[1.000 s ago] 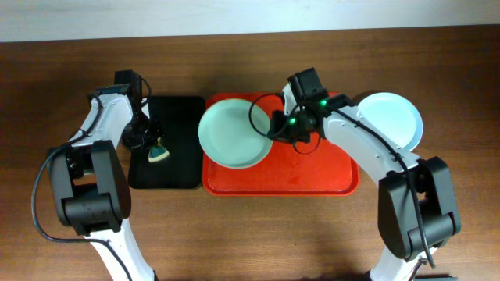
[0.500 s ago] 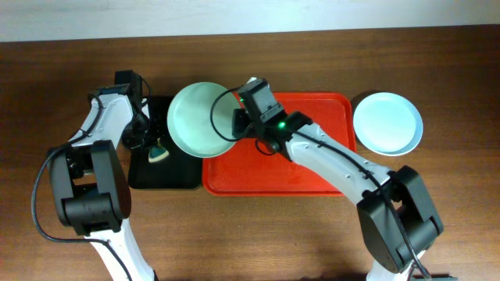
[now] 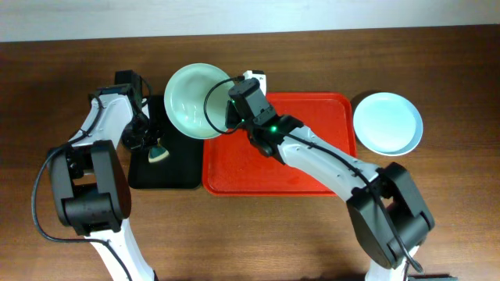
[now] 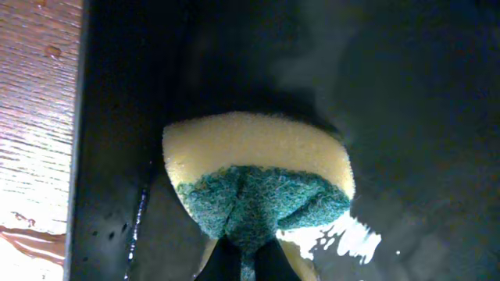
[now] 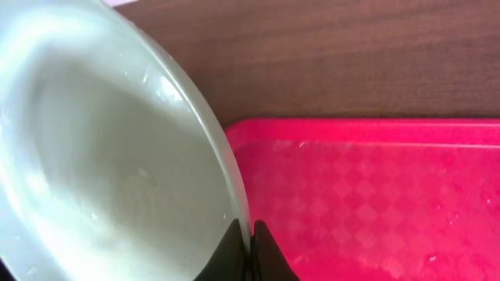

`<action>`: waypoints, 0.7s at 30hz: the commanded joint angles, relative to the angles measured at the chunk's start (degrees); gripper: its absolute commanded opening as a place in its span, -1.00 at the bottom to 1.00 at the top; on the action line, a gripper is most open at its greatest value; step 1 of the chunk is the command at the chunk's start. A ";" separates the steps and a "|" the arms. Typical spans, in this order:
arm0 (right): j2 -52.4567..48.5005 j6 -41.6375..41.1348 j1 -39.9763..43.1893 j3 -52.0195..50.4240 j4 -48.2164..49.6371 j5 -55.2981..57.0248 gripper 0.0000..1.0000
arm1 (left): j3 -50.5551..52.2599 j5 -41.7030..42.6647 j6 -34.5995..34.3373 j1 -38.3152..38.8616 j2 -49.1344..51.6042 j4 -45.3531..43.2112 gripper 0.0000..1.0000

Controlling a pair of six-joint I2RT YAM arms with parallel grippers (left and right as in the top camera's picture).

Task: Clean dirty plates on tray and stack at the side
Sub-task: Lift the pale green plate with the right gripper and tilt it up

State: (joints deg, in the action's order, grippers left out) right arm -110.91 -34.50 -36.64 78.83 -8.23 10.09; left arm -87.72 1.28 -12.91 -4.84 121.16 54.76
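Wooden tabletop (image 3: 273,234): right gripper (image 5: 250,236) pinches the mint plate (image 3: 187,100) by its rim; left gripper (image 4: 248,261) seemingly clamps a sponge (image 4: 258,160).

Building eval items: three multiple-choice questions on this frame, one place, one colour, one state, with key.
1. Where is the pale blue plate?
A. on the table, right of the red tray
B. on the red tray
C. stacked on another plate

2. What colour is the held plate in the right fingers?
A. white
B. mint green
C. red

3. The left fingers are:
A. open, empty
B. shut on a plate
C. shut on the sponge

Key: 1 A, it sits beside the tray; 2 B, its rim is green; 3 C, they pinch the sponge.
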 commanded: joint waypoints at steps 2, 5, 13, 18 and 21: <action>-2.43 -0.28 -0.55 1.07 3.91 2.84 -0.92 | 1.07 -1.22 -0.33 -0.09 -1.07 0.13 -1.00; -3.78 -0.28 -0.59 1.07 7.06 2.84 -0.92 | 1.07 -1.22 -0.33 -0.09 -1.07 0.15 -1.00; -6.40 5.88 -1.25 1.09 15.89 4.46 -0.92 | 1.07 -1.05 -0.35 0.04 -1.07 0.11 -1.00; -6.47 16.68 -2.08 1.14 20.26 8.70 -0.92 | 1.07 -1.07 -0.33 0.17 -1.07 0.09 -1.00; -6.45 22.58 -2.54 1.14 22.73 8.72 -0.92 | 1.07 -1.07 -0.35 0.17 -1.07 0.09 -1.00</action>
State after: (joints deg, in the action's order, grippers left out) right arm -116.84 -20.18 -38.39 78.87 12.95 16.69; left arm -87.57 1.23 -12.91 -4.84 121.16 54.70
